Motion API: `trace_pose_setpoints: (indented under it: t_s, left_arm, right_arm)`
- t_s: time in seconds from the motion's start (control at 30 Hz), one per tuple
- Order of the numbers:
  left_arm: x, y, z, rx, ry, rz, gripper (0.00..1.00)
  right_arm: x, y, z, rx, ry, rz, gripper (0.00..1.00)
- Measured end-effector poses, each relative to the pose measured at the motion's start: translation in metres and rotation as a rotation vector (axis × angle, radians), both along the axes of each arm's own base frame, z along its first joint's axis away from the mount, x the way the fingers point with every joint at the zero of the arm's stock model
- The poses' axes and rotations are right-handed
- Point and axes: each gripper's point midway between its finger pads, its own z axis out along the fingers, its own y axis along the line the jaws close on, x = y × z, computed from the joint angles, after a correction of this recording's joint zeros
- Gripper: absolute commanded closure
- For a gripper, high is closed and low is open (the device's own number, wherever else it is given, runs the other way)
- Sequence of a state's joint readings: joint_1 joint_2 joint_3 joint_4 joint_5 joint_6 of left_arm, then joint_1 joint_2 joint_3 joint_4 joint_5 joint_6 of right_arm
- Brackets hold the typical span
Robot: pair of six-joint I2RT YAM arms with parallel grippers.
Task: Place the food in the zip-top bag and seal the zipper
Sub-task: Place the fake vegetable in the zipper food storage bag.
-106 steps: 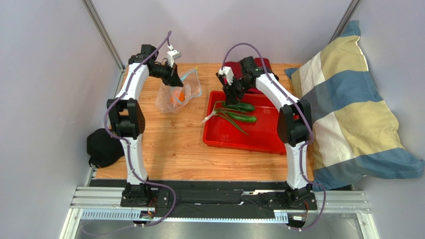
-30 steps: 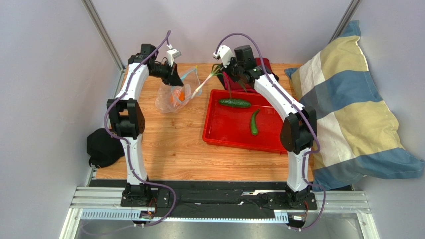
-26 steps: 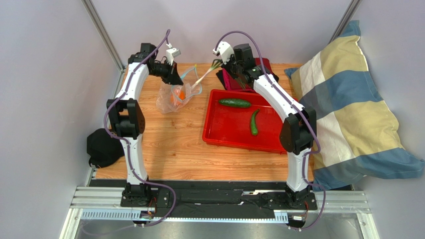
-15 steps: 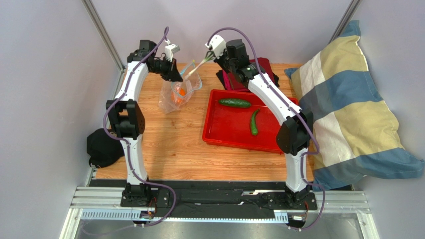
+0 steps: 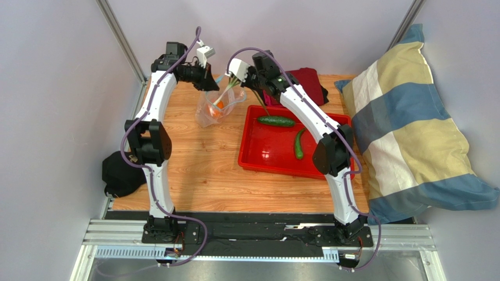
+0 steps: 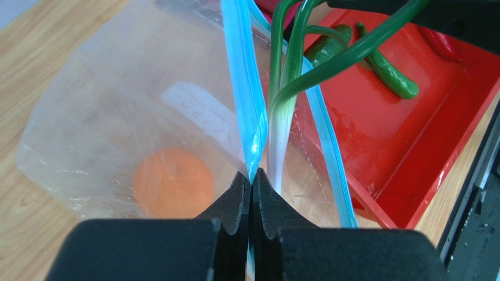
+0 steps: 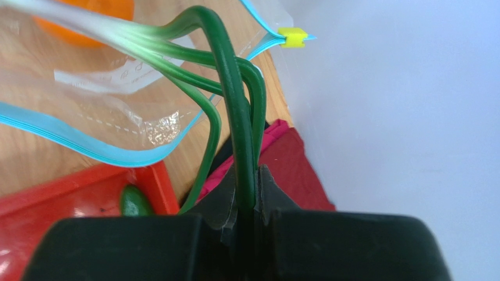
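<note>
Right gripper [image 7: 246, 188] is pinching the onion [image 7: 233, 111], feeding it into the bag [image 6: 111, 111], left gripper [image 6: 251, 178] pinching its zipper [image 6: 239, 82]; next move probably needs lowering, then release.

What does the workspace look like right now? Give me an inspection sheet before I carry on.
Surface: wooden table, no spills seen.
Job's things: zip-top bag open, orange fruit inside; green onion, white end between the zipper strips; two long green vegetables in the red tray.
Clutter: dark red cloth behind the tray; black object at the table's left edge.
Grippers: left gripper shut on the bag's zipper edge; right gripper shut on the onion's green stalks.
Cables: purple cables loop above both arms.
Surroundings: striped pillow right of the table; grey walls.
</note>
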State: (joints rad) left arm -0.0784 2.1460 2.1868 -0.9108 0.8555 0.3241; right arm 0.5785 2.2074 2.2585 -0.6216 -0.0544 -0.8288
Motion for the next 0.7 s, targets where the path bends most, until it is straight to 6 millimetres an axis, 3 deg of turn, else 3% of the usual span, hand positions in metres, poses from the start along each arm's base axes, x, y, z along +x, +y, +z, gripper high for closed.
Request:
trace_pose_setpoints:
  t_s: [0.2, 0.37, 0.7]
  left_arm:
    - [0.008, -0.008, 0.027, -0.004, -0.085, -0.008, 1.00]
    - [0.010, -0.030, 0.055, -0.014, -0.194, -0.059, 1.00]
    - [0.004, -0.050, 0.050, -0.036, -0.239, -0.175, 1.00]
  right_arm:
    - [0.006, -0.006, 0.002, -0.084, -0.061, 0.108, 1.00]
    - [0.005, -0.002, -0.001, -0.144, -0.094, 0.219, 1.00]
    - [0.001, 0.017, -0.002, -0.207, -0.184, 0.417, 1.00]
